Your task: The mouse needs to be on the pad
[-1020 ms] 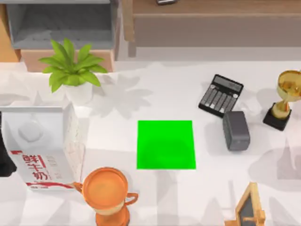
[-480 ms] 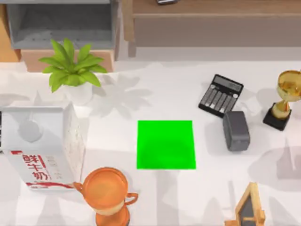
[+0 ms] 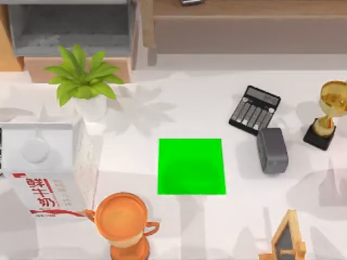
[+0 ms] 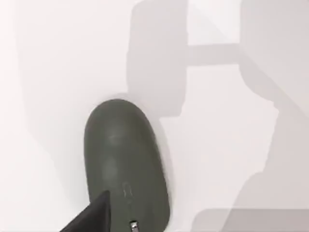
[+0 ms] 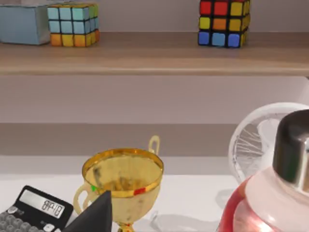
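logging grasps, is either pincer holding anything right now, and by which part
Nothing is held: the mouse lies free on the table, under the left gripper.

The white surface (image 3: 179, 108) is pretty crowded: pad (image 3: 191, 166) mid-frame, dark grey block and calculator (image 3: 254, 109) placed right of it, gold trophy (image 3: 327, 115) far right, plant (image 3: 84, 81) upper left, milk carton (image 3: 47, 170) left, orange cup (image 3: 123, 222) bottom.

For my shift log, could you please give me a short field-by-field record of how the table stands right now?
mouse: dark grey, on the bare table under the left gripper, not on the pad
pad: bright green square, centre of table, nothing on it
calculator: black, just behind the dark grey block
gold trophy: right edge
milk carton: left side
potted plant: back left
task state: mouse not yet moved
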Robot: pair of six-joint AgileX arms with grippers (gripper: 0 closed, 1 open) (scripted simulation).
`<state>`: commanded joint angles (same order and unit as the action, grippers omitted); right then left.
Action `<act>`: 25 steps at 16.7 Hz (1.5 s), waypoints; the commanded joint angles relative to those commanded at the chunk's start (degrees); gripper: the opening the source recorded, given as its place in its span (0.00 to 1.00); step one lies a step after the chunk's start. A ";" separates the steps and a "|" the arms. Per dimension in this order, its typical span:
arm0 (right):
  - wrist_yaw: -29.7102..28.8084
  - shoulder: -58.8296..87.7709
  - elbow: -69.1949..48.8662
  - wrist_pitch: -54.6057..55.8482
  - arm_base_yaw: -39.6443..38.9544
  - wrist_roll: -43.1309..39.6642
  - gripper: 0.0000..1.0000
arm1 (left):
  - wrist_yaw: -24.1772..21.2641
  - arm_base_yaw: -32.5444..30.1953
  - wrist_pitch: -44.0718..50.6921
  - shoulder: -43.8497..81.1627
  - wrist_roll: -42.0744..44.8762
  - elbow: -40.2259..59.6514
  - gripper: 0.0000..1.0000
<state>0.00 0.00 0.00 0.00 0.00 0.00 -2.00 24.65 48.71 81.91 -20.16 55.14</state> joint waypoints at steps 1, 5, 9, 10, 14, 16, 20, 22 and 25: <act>0.00 0.00 0.00 0.00 0.00 0.00 1.00 | 0.40 1.17 3.24 2.69 -0.79 1.26 1.00; 0.00 0.00 0.00 0.00 0.00 0.00 1.00 | 1.60 4.18 11.10 7.60 -2.80 4.42 1.00; 0.00 0.00 0.00 0.00 0.00 0.00 1.00 | 1.73 4.50 11.89 7.57 -3.00 4.87 1.00; 0.00 0.00 0.00 0.00 0.00 0.00 1.00 | 1.73 4.50 11.89 7.57 -3.00 4.87 1.00; 0.00 0.00 0.00 0.00 0.00 0.00 1.00 | 1.71 4.37 9.53 8.55 -3.02 3.25 1.00; 0.00 0.00 0.00 0.00 0.00 0.00 1.00 | 1.74 4.44 5.03 10.54 -3.00 0.83 1.00; 0.00 0.00 0.00 0.00 0.00 0.00 1.00 | 1.72 4.50 -7.48 15.89 -2.81 -5.51 1.00; 0.00 0.00 0.00 0.00 0.00 0.00 1.00 | 1.72 4.56 -11.36 17.87 -2.77 -7.78 1.00; 0.00 0.00 0.00 0.00 0.00 0.00 1.00 | 1.71 4.58 -12.81 18.68 -2.74 -8.71 1.00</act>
<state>0.00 0.00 0.00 0.00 0.00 0.00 -0.28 29.23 35.90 100.58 -22.90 46.43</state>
